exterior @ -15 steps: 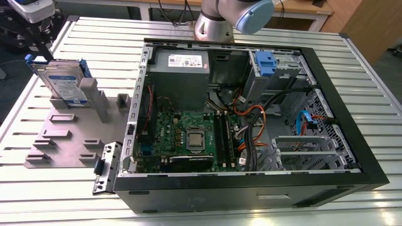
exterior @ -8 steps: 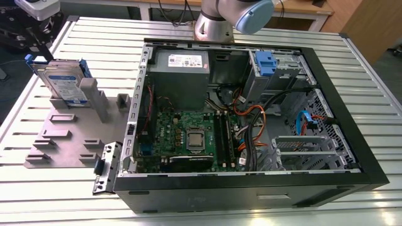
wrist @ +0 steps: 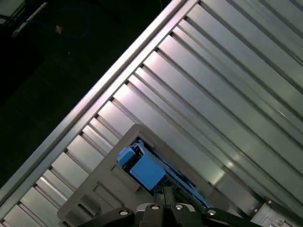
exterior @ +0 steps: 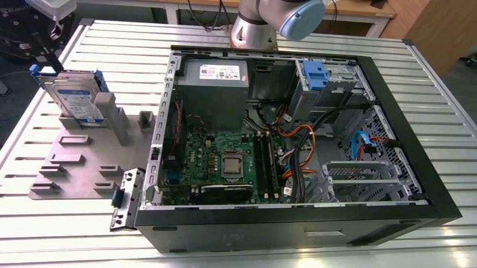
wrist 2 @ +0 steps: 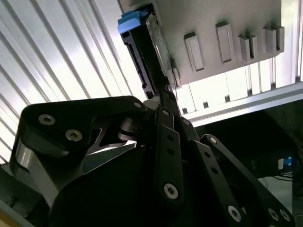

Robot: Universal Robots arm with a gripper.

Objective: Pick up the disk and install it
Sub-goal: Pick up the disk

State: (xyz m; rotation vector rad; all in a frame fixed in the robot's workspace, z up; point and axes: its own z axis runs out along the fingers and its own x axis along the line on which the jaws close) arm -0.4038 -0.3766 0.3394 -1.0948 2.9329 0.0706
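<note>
Now clamped onto the disk (wrist 2: 149, 52) with the fingers (wrist 2: 165, 118), closed against its thin near end in both wrist views. Holding it edge-on, with the blue rail (wrist: 144, 168) at the far end. Standing upright in the grey fixture (exterior: 82, 159), at the exterior view's left, near the open computer case (exterior: 283, 231) but not touching it. Resting with that fixture on the slatted metal surface (exterior: 60, 229). Not yet inside the case. Within the case: a blue-tabbed drive cage (exterior: 316, 75) in the far corner toward the exterior view's right, a grey power-supply box (exterior: 212, 84) beside it, a green motherboard (exterior: 223, 162) nearer the camera, orange and black cables (exterior: 298, 139) in between. Behind the case, the arm's base (exterior: 253, 28).
</note>
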